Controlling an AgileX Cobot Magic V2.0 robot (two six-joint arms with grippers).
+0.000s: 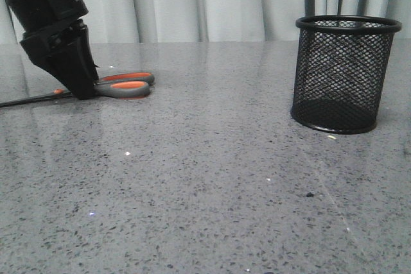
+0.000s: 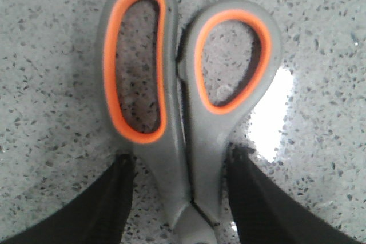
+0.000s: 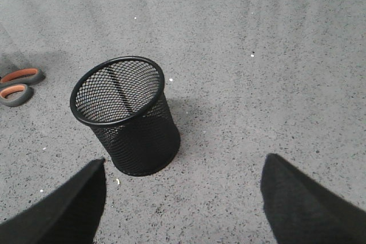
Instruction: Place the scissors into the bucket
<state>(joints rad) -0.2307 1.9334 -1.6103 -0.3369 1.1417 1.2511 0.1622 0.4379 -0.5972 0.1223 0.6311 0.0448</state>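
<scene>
The wire-mesh bucket (image 1: 344,74) stands upright on the speckled table (image 1: 212,178), with nothing inside it. The scissors (image 1: 119,85) lie flat, well apart from the bucket. The left gripper (image 2: 180,198) straddles their shank just below the handles, fingers (image 2: 108,204) spread, not yet gripping. Only the right wrist view shows the right gripper (image 3: 183,198), wide open and holding nothing, near the bucket.
</scene>
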